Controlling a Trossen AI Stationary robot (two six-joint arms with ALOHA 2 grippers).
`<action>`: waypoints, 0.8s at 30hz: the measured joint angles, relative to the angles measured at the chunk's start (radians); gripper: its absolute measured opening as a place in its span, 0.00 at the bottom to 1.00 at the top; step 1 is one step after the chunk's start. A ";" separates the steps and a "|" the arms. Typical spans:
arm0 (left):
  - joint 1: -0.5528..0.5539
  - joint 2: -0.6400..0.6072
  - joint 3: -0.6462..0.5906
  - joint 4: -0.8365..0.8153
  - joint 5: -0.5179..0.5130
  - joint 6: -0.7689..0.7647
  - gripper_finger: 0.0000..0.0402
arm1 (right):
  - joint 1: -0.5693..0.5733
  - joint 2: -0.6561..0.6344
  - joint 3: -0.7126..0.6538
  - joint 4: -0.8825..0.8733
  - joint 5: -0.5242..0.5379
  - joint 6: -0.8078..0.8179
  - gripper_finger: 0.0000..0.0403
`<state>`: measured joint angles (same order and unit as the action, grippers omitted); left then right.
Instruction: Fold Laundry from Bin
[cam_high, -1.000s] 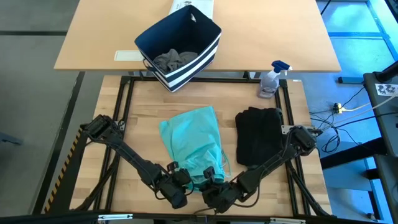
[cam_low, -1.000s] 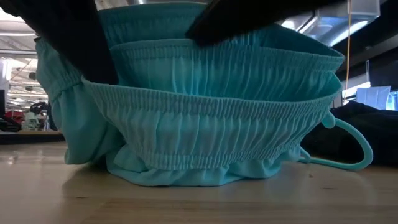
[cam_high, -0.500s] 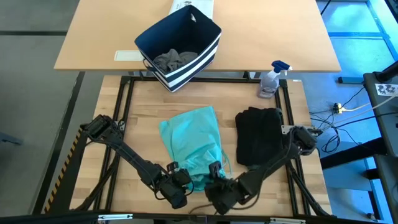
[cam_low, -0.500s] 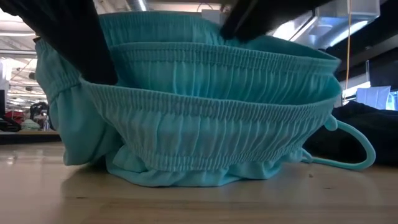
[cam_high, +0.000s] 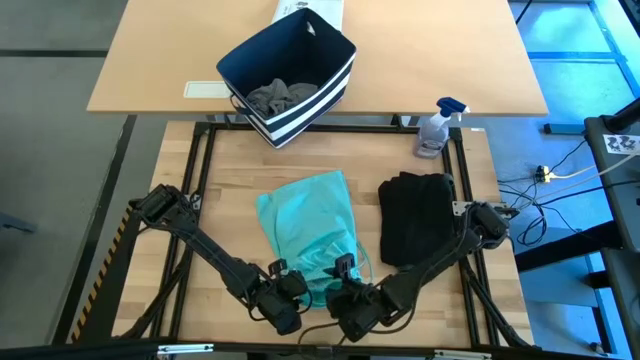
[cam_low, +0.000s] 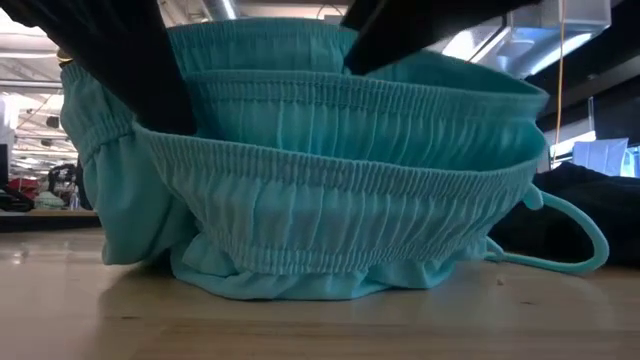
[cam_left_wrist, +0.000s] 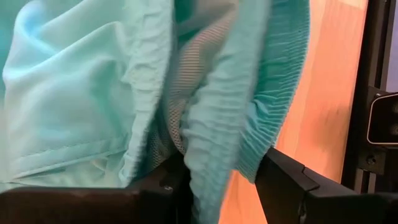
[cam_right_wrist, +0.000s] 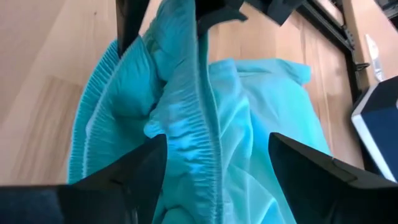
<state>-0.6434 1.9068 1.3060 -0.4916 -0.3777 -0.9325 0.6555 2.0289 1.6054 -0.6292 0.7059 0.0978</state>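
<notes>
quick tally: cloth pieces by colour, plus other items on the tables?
Teal garment: 1
Black garment: 1
Grey garment in bin: 1
Bin: 1
Spray bottle: 1
White box: 1
Total: 6

High overhead; low table-level, wrists close: teal piece (cam_low: 340, 190) shared.

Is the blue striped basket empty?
No, the high view shows a crumpled grey cloth lying inside the bin.
</notes>
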 joint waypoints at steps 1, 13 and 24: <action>0.000 0.000 0.000 0.000 -0.002 0.000 0.35 | 0.002 0.000 0.004 0.000 0.008 0.000 0.69; -0.004 0.001 0.004 0.024 0.062 0.216 0.35 | -0.031 0.001 -0.016 -0.009 -0.017 0.008 0.71; 0.003 0.002 0.080 0.002 0.161 0.328 0.35 | -0.057 0.001 -0.016 -0.009 -0.094 0.010 0.71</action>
<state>-0.6407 1.9083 1.3857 -0.4892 -0.2170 -0.6048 0.5984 2.0300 1.5894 -0.6383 0.6117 0.1078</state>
